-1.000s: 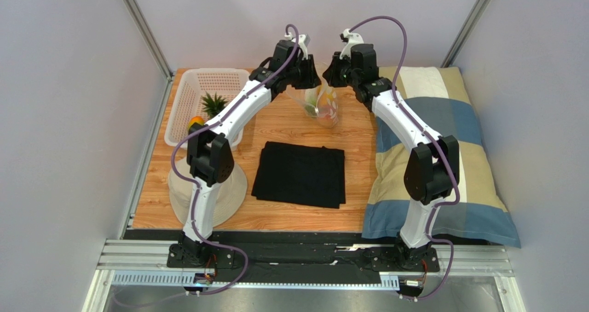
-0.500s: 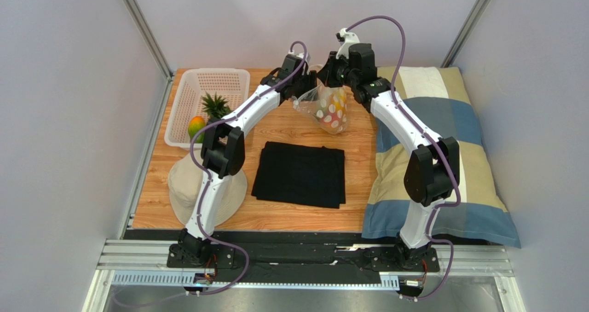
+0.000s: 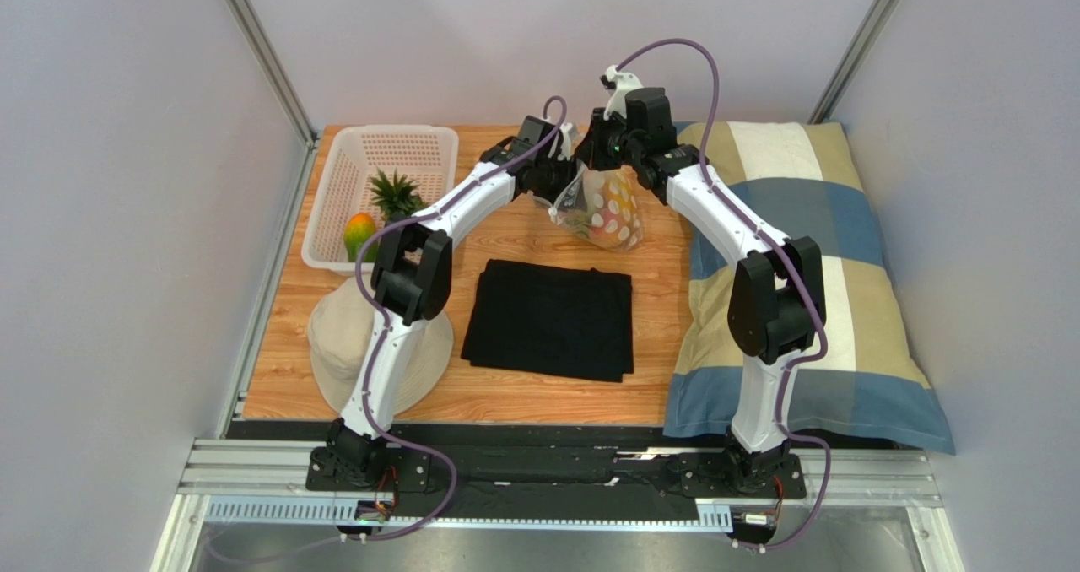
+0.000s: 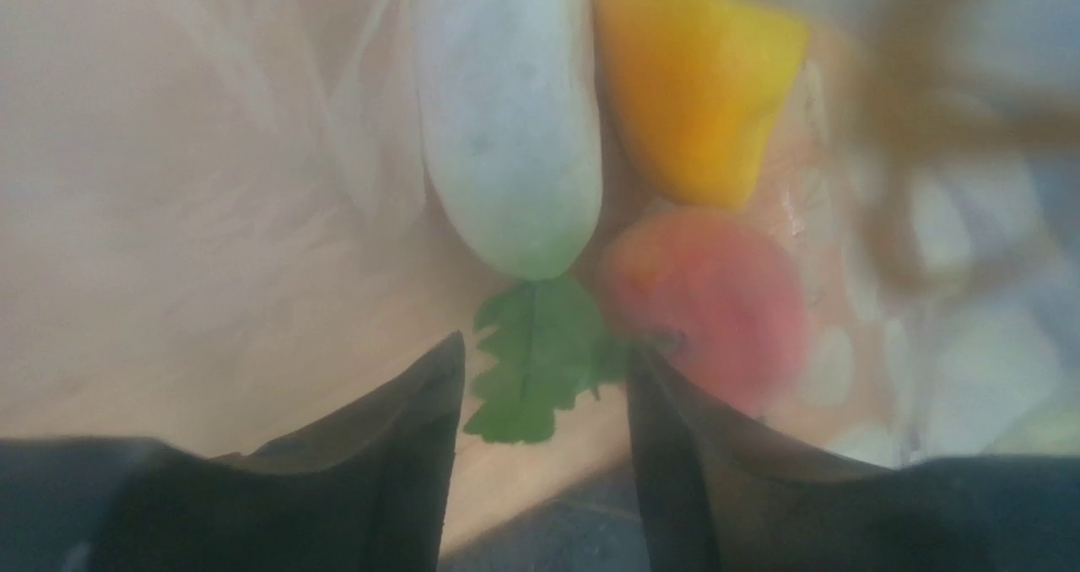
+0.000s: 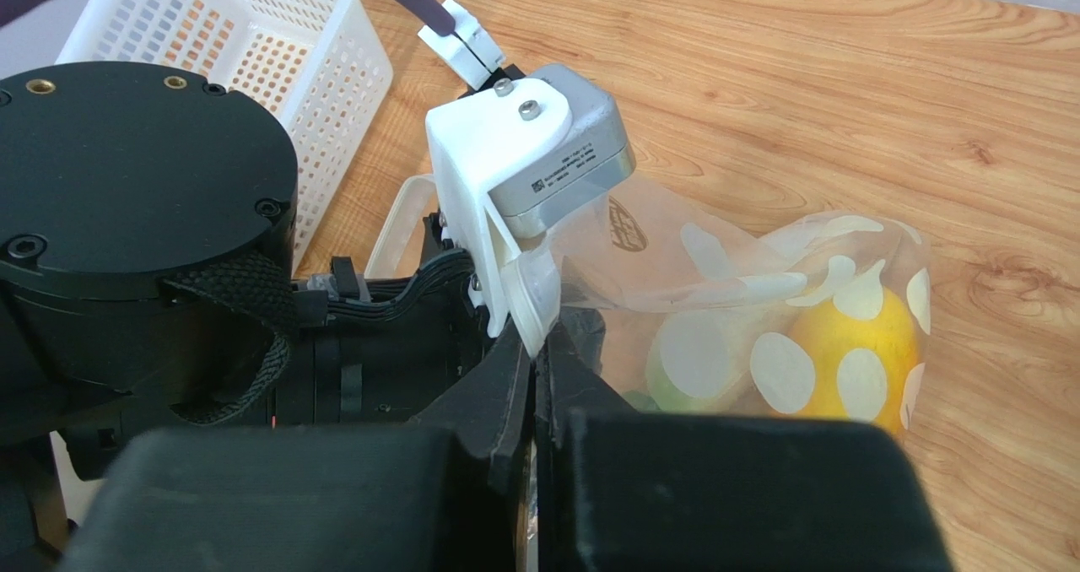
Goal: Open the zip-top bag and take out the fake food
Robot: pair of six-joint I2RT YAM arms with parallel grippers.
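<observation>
The zip-top bag (image 3: 606,208), clear with white dots, hangs tilted over the table's far middle. My right gripper (image 3: 596,157) is shut on its upper edge, and the pinched film shows between the jaws in the right wrist view (image 5: 539,344). My left gripper (image 3: 567,182) is open at the bag's mouth. In the left wrist view its fingertips (image 4: 444,376) flank a green leaf (image 4: 539,363). Beyond it lie a white piece (image 4: 507,117), a yellow piece (image 4: 697,85) and a peach (image 4: 710,306). The yellow piece shows through the bag (image 5: 761,268).
A white perforated basket (image 3: 340,180) at the far left holds a pineapple (image 3: 394,194) and a mango (image 3: 360,233). A folded black cloth (image 3: 552,319) lies mid-table. A beige hat (image 3: 336,344) sits at the near left. A plaid pillow (image 3: 837,294) fills the right side.
My left gripper has moved down into the bag's mouth. The bag has tilted and shifted slightly right, with my right gripper still holding its edge.
</observation>
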